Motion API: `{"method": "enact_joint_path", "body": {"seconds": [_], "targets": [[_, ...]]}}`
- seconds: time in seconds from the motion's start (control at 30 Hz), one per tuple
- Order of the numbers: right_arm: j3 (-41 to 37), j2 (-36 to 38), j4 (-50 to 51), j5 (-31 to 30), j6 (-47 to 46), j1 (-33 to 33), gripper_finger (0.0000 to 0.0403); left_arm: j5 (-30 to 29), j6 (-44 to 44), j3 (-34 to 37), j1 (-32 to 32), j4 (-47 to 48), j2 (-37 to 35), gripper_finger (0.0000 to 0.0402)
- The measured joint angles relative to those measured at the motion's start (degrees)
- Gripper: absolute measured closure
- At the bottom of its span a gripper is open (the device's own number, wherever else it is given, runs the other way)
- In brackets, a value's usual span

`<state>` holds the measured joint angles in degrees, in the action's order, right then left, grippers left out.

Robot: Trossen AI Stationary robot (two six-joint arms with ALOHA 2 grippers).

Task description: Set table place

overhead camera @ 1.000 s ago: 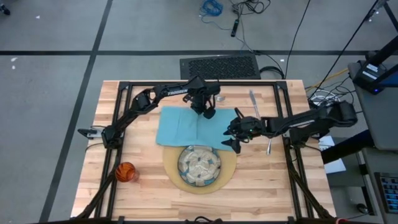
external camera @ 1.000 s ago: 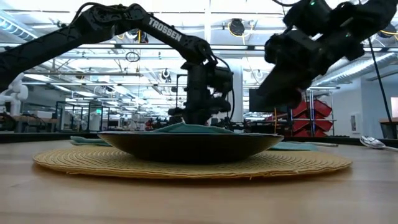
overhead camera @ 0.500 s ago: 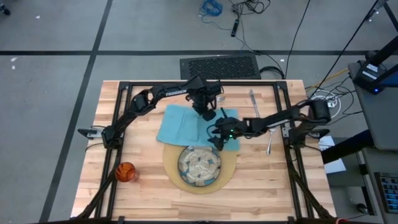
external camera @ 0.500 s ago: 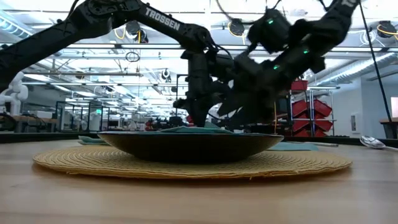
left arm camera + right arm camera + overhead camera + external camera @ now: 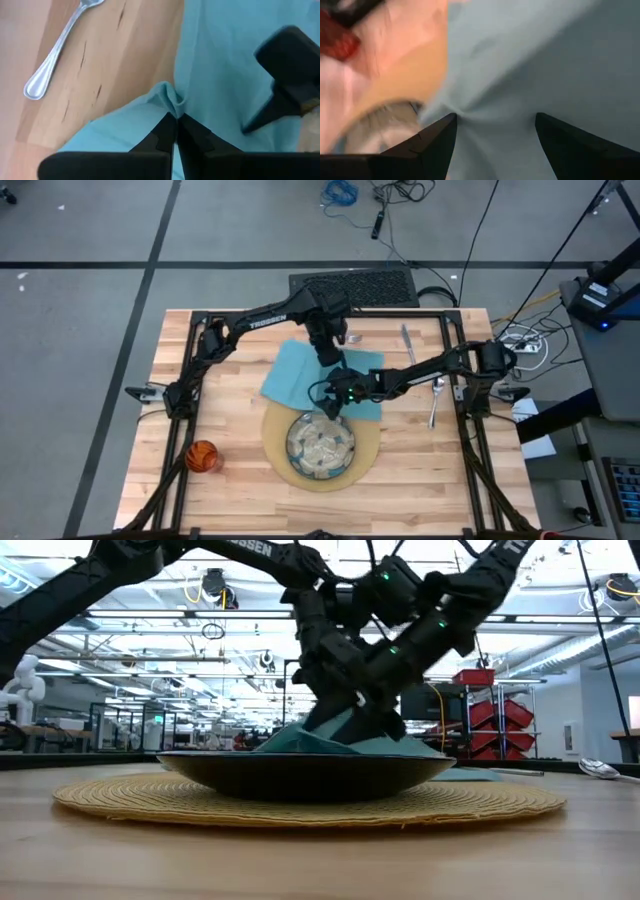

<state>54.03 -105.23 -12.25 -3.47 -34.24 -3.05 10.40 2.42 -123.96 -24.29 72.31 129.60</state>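
The light-blue napkin (image 5: 300, 375) lies on the wooden table (image 5: 200, 350) just beyond the greenish plate (image 5: 320, 446), which sits on the round tan mat (image 5: 368, 452). In the low view the napkin's middle (image 5: 350, 735) stands up in a peak. My left gripper (image 5: 328, 356) is shut on the napkin near its far edge. My right gripper (image 5: 335, 394) is open over the napkin's near part, close to the plate's far rim. The orange cup (image 5: 202, 456) stands at the near left. My left gripper pinches a small gathered fold of the napkin (image 5: 171, 101) between its two fingertips, coming from above and pointing down. The cloth rises to the pinch while its outer parts lie on the table. My right gripper has its spread fingers on the napkin; the cloth puckers at one fingertip (image 5: 451, 120).
A knife (image 5: 408, 345) lies at the far right of the table and a spoon (image 5: 435, 402) lies to the right of the napkin. Another silver utensil (image 5: 50, 60) lies on the wood just beyond the napkin's far edge. There is bare wood on the table's left and near sides.
My right gripper has moved toward the table's left, from right of the napkin to over its near part by the plate. My left gripper has risen with its pinch. The napkin's middle has lifted into a peak and its left part has drawn in.
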Motion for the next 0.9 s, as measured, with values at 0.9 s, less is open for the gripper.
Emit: {"method": "enact_joint_path", "body": {"seconds": [0.9], "targets": [[4.6, -4.9, 2.0, -11.3, -17.2, 4.0, 0.0140, 7.4, 0.8, 0.1, -3.4, -1.7, -0.1, 0.0401]]}}
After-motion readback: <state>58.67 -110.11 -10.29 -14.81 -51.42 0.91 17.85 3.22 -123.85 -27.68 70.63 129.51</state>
